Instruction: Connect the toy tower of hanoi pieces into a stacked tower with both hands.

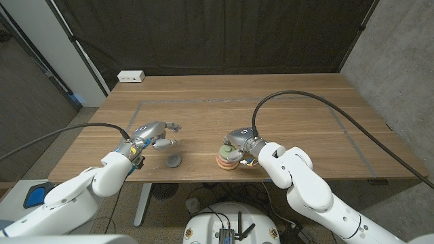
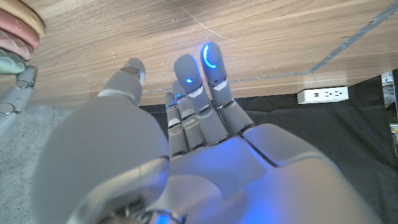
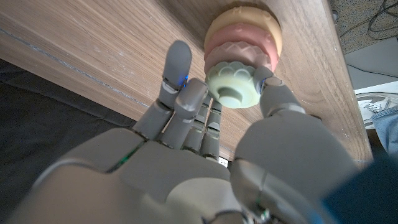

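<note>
The stack [image 1: 227, 160] stands near the table's front edge, a yellow-orange ring at the bottom, a pink ring [image 3: 239, 46] above it and a pale green ring [image 3: 233, 88] on top. My right hand [image 1: 242, 141] reaches over the stack and, in the right wrist view, pinches the green ring between its thumb [image 3: 273, 93] and fingers [image 3: 186, 93]. A small grey piece [image 1: 174, 161] lies alone on the wood to the left of the stack. My left hand [image 1: 156, 133] hovers just behind the grey piece, fingers [image 2: 199, 74] spread, holding nothing.
A white power strip [image 1: 131, 76] lies at the table's back left corner. Thin tape lines [image 1: 203, 100] mark a rectangle on the wood. A black cable [image 1: 319, 102] arcs over the right half of the table. A black curtain hangs behind.
</note>
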### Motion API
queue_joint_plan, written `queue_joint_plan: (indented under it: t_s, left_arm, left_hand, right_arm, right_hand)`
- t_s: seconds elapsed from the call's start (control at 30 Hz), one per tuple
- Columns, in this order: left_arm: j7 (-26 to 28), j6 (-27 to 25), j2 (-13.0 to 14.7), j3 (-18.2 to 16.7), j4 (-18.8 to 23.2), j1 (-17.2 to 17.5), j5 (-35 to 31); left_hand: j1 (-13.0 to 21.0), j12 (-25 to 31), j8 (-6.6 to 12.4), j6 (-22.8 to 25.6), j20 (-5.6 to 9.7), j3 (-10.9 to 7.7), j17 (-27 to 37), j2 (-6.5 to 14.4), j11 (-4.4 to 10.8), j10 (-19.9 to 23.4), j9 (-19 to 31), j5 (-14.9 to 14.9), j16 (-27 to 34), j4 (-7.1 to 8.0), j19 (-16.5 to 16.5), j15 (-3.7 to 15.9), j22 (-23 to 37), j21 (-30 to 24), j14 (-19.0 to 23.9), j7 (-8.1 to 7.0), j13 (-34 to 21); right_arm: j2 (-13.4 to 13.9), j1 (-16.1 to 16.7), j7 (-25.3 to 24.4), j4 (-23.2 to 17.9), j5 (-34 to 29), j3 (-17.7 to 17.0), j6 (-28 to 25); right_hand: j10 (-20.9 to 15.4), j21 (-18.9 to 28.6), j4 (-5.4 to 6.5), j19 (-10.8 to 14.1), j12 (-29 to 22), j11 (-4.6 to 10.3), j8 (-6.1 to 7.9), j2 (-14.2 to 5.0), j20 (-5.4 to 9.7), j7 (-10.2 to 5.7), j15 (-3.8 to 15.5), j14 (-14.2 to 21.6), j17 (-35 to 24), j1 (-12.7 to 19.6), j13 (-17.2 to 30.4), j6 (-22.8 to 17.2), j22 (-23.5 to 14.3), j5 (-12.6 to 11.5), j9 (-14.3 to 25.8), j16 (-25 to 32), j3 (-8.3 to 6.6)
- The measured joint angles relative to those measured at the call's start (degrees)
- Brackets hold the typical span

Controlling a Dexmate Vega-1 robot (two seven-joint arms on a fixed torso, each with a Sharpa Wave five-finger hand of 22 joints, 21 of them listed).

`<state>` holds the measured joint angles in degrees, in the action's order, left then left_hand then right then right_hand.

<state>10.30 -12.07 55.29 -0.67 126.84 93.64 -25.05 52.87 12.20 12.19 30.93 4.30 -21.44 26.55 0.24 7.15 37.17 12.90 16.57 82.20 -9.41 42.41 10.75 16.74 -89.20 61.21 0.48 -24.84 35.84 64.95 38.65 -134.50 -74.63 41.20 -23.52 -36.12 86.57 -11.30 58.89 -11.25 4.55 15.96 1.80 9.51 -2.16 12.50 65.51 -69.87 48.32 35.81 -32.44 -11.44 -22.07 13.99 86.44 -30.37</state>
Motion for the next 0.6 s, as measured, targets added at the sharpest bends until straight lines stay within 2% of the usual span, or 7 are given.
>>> queue_joint_plan:
  t_s: [0.23,0.53,0.6]
  left_arm:
    - [0.1,-0.1,0.0,-0.2,0.2,0.5,-0.1]
    - [0.4,-0.1,-0.1,-0.3,0.2,0.6,-0.1]
    - [0.4,-0.1,-0.1,-0.3,0.2,0.5,-0.1]
  left_hand:
    - [0.0,0.0,0.0,0.0,0.0,0.0,0.0,0.0,-0.06,0.1,0.0,0.0,0.0,0.0,0.0,0.0,0.0,0.0,0.0,0.0,-0.3]
    - [0.0,0.0,0.0,0.1,0.0,0.0,0.0,0.0,-0.07,0.1,0.0,0.0,0.0,0.0,0.0,0.0,0.0,0.0,0.0,-0.06,-0.3]
    - [0.0,0.0,0.0,0.1,0.0,0.0,0.0,0.0,-0.07,0.1,0.0,0.0,0.0,0.0,0.0,0.0,0.0,0.0,0.0,-0.06,-0.3]
  right_arm:
    - [0.2,0.1,-0.2,0.0,-0.6,0.1,-0.3]
    - [0.2,0.3,0.6,0.0,-3.9,0.8,-0.5]
    - [0.2,0.3,0.9,0.0,-4.8,0.8,-0.5]
  right_hand:
    - [0.4,-0.4,-0.24,0.0,0.1,0.39,0.0,0.0,0.01,-0.2,0.0,-0.4,0.0,0.0,0.3,0.2,0.0,0.0,0.1,-0.1,-0.24]
    - [2.0,-0.8,0.02,-0.9,0.7,2.03,-0.37,0.29,-0.41,-1.7,-0.56,-1.8,0.1,0.3,0.0,2.2,0.3,0.0,1.3,-0.9,0.02]
    - [2.0,-0.8,0.02,-0.9,0.9,2.03,-0.59,-0.53,-0.4,-1.29,-0.63,-1.8,0.1,1.1,-0.2,2.6,0.3,0.3,1.3,-0.9,0.02]
